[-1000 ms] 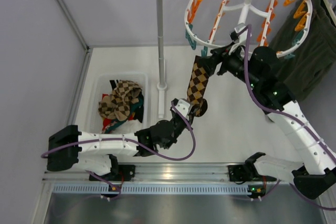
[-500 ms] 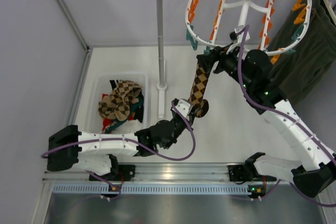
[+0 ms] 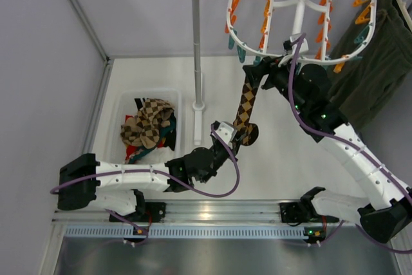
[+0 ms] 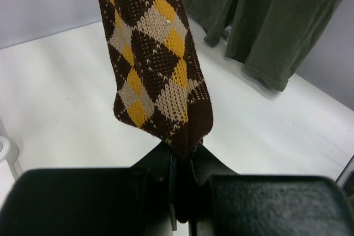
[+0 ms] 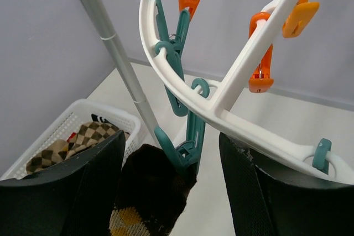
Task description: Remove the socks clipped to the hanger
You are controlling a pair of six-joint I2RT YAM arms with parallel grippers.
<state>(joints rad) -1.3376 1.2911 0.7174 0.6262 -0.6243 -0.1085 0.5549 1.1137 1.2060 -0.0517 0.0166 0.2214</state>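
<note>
White basket (image 3: 129, 94): far left on the bench (image 3: 283, 159), holding a heap of brown-and-tan checked socks (image 3: 148, 123) with bits of red and teal among them.
Grey pole rack (image 3: 196, 43): its post stands just right of the basket, and its bar runs off to the right along the far side.
Left arm (image 3: 129, 175): lies low along the near edge, reaching from the left toward the middle.
Left jaws: pressed together on the toe of the hanging sock; the wrist view shows the dark brown tip pinched between them.
Hanging sock (image 4: 155, 59): brown with tan and mustard diamonds, drawn out on a slant from the left jaws up and away to the hanger. Its dark cuff (image 5: 152, 186) sits in a teal clip (image 5: 185, 147) on the frame's rim.
Hanger (image 3: 299, 14): white oval frame with cross bars, hooked on the bar, with orange and teal clips along it.
Right jaws: spread wide, one finger on each side of the cuff and its teal clip, gripping nothing.
Right arm (image 3: 351, 152): rises from the near right to the hanger's lower rim.
Green garment (image 3: 380, 62): hangs at the far right, beyond the hanger.
</note>
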